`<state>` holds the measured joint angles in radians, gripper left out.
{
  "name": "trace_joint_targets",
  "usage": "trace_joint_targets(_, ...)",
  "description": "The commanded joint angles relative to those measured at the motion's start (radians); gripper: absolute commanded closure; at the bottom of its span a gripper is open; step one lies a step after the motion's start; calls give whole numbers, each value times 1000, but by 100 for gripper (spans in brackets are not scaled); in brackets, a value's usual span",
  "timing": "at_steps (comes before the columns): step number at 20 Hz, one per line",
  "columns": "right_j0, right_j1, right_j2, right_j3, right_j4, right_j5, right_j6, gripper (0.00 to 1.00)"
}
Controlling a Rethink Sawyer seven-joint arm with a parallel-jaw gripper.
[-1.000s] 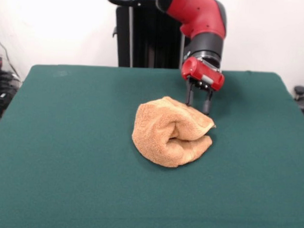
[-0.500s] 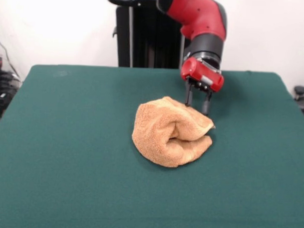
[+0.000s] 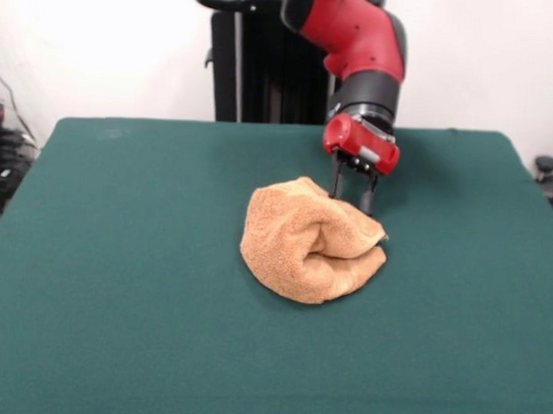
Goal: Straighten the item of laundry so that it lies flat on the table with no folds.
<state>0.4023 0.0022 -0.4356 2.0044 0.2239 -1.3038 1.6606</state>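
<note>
The item of laundry (image 3: 309, 251) is a light orange-tan terry towel, folded over itself in a thick rolled bundle near the middle of the dark green table (image 3: 119, 283). My gripper (image 3: 350, 202) hangs from the red arm just behind the towel's far right edge. Its two dark fingers are spread apart with nothing between them. The fingertips are down at the towel's far rim; I cannot tell whether they touch it.
The robot's black pedestal (image 3: 263, 70) stands at the table's far side. Some dark gear shows past the right edge (image 3: 550, 180) and the left edge (image 3: 1, 161) of the table.
My gripper has shifted slightly to the left, along the towel's far edge. The towel has kept its shape.
</note>
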Motion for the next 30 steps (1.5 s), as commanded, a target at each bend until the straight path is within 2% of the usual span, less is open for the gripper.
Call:
trace_joint_targets(1, 13, 24, 51, -184, -3, 107, 44, 0)
trace_joint_targets(17, 23, 11, 46, -181, -60, 171, 49, 0)
trace_joint_targets(24, 5, -37, 64, -160, -169, 220, 94, 0)
trace_joint_targets(30, 4, -57, 71, -150, -197, 204, 108, 0)
